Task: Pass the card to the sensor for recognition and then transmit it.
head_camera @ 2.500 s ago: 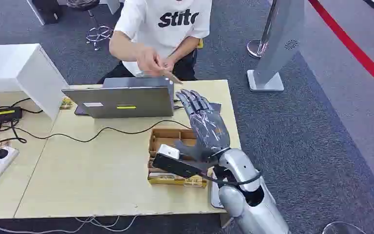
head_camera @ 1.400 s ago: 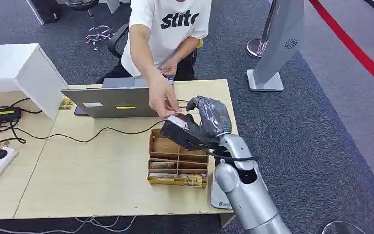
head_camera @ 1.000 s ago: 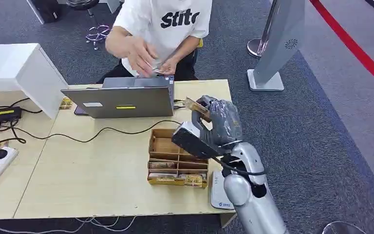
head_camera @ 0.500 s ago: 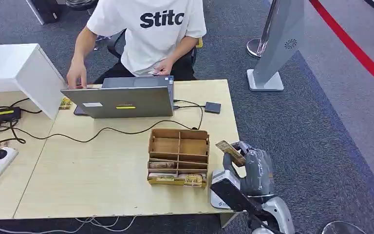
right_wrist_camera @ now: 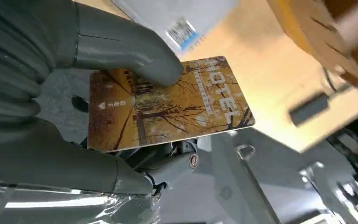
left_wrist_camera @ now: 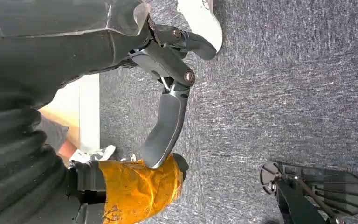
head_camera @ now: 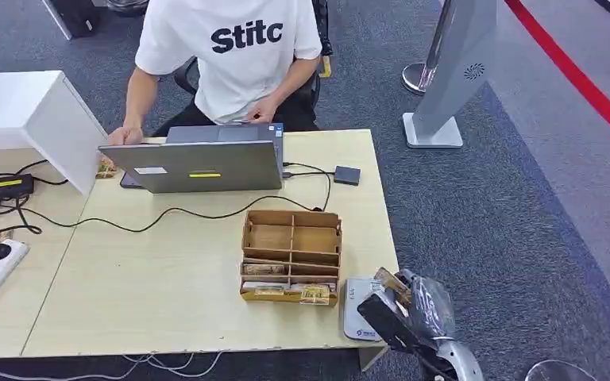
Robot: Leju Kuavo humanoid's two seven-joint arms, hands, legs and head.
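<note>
My right hand (head_camera: pixel 417 305) hangs at the table's front right corner and pinches a hotel card (head_camera: pixel 390 281) between thumb and fingers. The card (right_wrist_camera: pixel 168 105) is orange-brown with an autumn tree picture and the word HOTEL; my thumb (right_wrist_camera: pixel 130 44) presses on its face. The card sits just above the far right corner of the white sensor pad (head_camera: pixel 354 303), which lies flat by the table's corner. The same white sensor (right_wrist_camera: pixel 177 16) appears beyond the card in the right wrist view. My left hand (left_wrist_camera: pixel 165 126) hangs over grey carpet and holds nothing.
A wooden divided box (head_camera: pixel 291 254) with several cards in its front slots stands left of the sensor. A person in a white shirt (head_camera: pixel 230 48) sits behind an open laptop (head_camera: pixel 194 165). Cables (head_camera: pixel 167 213) cross the table. A grey kiosk base (head_camera: pixel 433 131) stands on the carpet.
My right hand took the card from the person's hand, then pulled back and down from beside the laptop to the front right corner, over the sensor. The person's hands returned to the laptop.
</note>
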